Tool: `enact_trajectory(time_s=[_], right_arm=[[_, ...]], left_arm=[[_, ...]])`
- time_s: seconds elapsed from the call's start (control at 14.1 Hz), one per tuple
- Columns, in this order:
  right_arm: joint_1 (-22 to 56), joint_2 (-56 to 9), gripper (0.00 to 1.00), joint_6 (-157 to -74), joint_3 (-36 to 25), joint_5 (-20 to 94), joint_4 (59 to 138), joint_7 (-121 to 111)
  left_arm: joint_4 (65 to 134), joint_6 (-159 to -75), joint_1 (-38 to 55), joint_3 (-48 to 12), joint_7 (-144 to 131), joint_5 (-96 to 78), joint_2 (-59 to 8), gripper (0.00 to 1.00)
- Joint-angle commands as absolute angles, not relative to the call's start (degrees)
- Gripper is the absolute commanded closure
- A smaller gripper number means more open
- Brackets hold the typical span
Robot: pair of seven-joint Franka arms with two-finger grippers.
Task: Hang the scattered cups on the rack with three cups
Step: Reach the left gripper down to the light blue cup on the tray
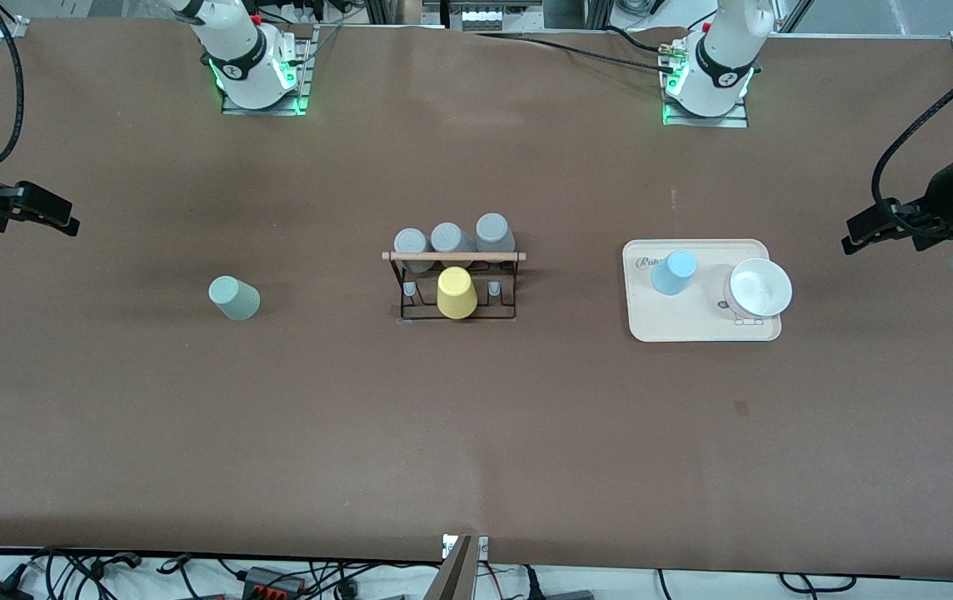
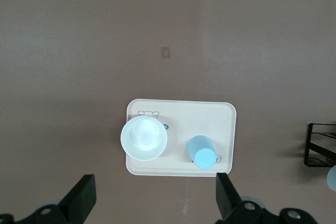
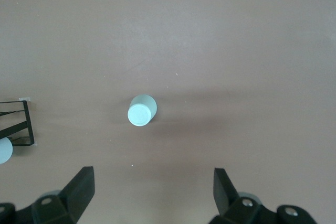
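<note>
Beige tray bears partly hidden script ("Rob…") by the blue cup; left hand and right hand (both spread apart) hover.

Wide bare table all round the green cup, standing alone toward the right arm's end, open from above and every side. Blue cup on the tray, crowded by the white bowl just beside it. On the rack: grey cups filling the row farther from the front camera, yellow cup on the middle nearer peg, rod across the top. Bare pegs either side of the yellow cup.
</note>
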State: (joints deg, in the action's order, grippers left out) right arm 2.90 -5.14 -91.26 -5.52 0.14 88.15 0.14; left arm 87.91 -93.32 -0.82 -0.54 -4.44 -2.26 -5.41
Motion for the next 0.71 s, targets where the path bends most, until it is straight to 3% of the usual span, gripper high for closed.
enact_trajectory(time_s=[0.0, 0.64], right_arm=[[2.37, -4.92, 0.00, -90.18, -5.36, 1.14, 87.71, 1.05], [2.99, -6.59, 0.00, -91.49, -5.10, 1.23, 91.13, 1.23]], left_arm=[[88.68, -93.08, -1.23, -0.79, -4.22, -1.49, -4.31, 0.00], [88.07, -92.64, -1.06, -0.79, -5.27, -1.67, -7.46, 0.00]])
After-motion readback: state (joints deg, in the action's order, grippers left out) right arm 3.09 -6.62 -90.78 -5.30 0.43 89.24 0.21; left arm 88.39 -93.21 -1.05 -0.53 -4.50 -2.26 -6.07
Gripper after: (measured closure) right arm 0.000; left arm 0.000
